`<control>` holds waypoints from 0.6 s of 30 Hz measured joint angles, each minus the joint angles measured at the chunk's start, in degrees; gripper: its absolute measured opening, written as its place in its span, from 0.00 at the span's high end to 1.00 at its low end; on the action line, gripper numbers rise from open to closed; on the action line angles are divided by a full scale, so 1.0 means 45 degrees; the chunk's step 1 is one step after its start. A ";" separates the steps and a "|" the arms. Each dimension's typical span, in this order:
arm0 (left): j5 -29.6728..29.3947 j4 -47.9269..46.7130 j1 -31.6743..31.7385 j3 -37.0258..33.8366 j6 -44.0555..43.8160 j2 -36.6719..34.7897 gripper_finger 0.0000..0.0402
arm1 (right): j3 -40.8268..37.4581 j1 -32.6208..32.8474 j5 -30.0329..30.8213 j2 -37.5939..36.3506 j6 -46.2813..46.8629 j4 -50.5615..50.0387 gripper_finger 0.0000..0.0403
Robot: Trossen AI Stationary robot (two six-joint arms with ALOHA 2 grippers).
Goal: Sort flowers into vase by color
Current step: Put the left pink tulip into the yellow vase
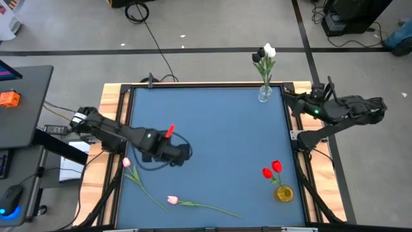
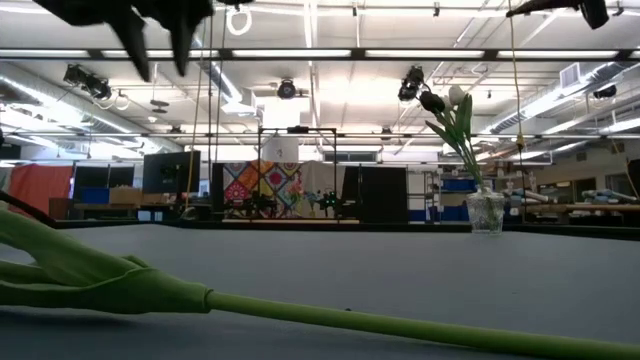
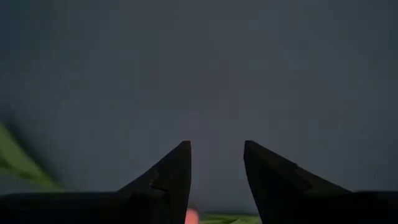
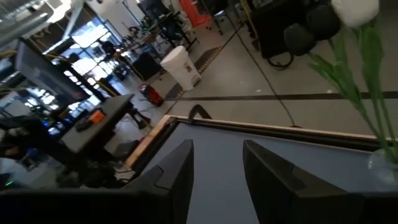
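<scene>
Sorting looks half done — black and white tulips (image 1: 265, 54) stand in the clear vase (image 1: 265, 94) at the far right corner, reds (image 1: 272, 170) in the yellow vase (image 1: 284, 193) near right, so two pink flowers (image 1: 172, 200) lying flat by the near edge seem the leftovers. Left gripper (image 1: 182, 154) hangs above the blue table (image 1: 219, 129) with fingers apart (probably lining up on a pink stem), while the right gripper (image 4: 216, 180) waits near the clear vase, fingers also apart.

Two vases: a clear one (image 1: 264, 94) with white (image 1: 269, 49) and black tulips (image 1: 257, 57), an amber one (image 1: 284, 193) with two red tulips (image 1: 272, 169). Two pink tulips (image 1: 172, 200) lie on the desk (image 1: 219, 129).
</scene>
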 joint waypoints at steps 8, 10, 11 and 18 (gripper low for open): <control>0.0156 -0.1633 -0.1915 -0.0005 -0.3119 0.0000 0.62 | 0.0000 -0.1083 -0.1474 0.0488 0.0000 0.0058 0.64; 0.0274 -0.1923 -0.2436 -0.0005 -0.3750 0.0000 0.62 | 0.0000 -0.1277 -0.1822 0.0663 0.0000 0.0154 0.64; 0.0406 -0.2057 -0.2651 -0.0008 -0.3908 0.0000 0.62 | 0.0000 -0.1354 -0.1944 0.0756 -0.0001 0.0241 0.64; 0.2204 -0.1204 -0.3701 -0.1250 -0.4327 0.0058 0.62 | 0.0000 -0.1640 -0.2751 0.1319 -0.0010 0.0933 0.64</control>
